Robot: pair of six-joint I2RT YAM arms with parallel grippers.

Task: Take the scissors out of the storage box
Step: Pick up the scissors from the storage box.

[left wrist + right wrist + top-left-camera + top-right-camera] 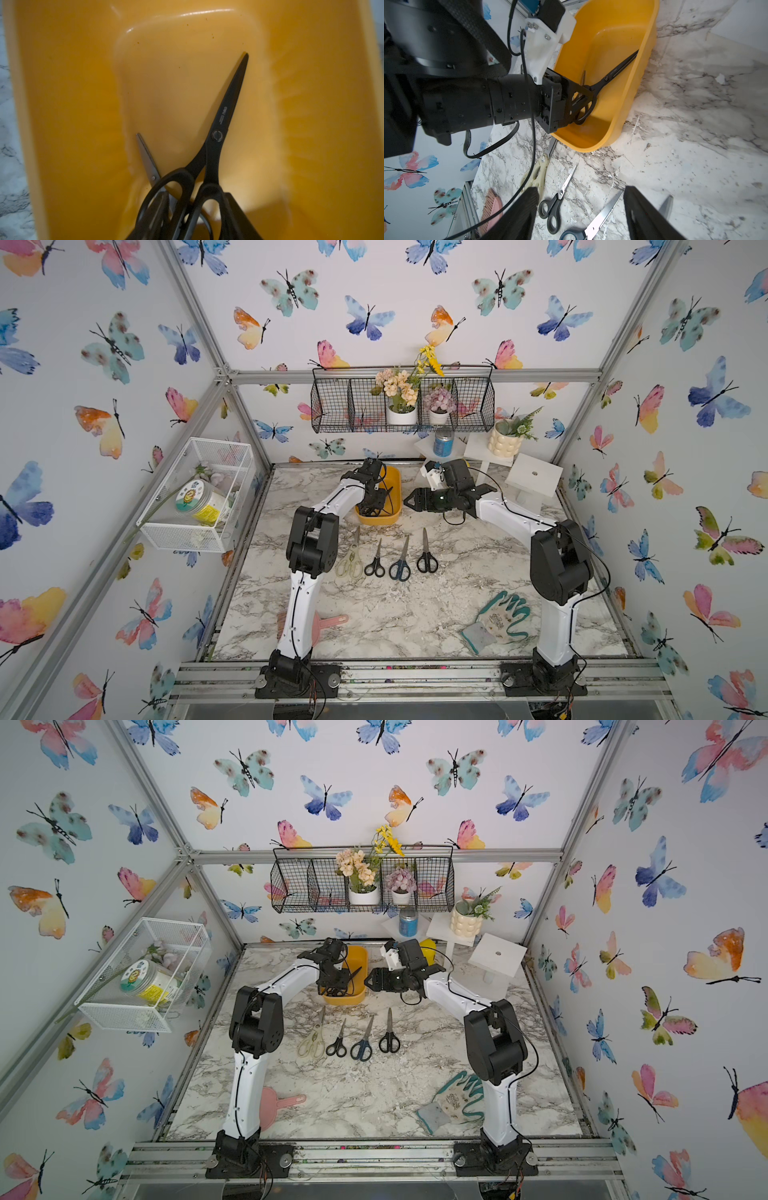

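Scissors lie in two places. Inside the yellow-orange plastic storage tub (395,493), which sits toward 12 o'clock on the marble-patterned tabletop (457,605), are two pairs: an all-black pair with black blades (220,128) and, partly under its handles, a smaller pair with grey metal blades (145,154). The all-black pair is tilted, with its tip near the tub's 3 o'clock wall and its handle loops at the 6 o'clock end. There the left gripper (586,101) reaches down into the tub, its fingers (239,207) right at those loops. Whether they clamp a loop or merely stand beside it, I cannot tell. The right gripper (409,500) hovers just at 3 o'clock of the tub and points toward it, its jaws spread wide with nothing between them. At 6 o'clock of the tub, out on the marble, four more pairs lie side by side with blades toward 12 o'clock — a large cream-handled pair (351,562), a small black-handled pair (375,565), a dark-blue-handled pair (400,566) and another black-handled pair (427,558).
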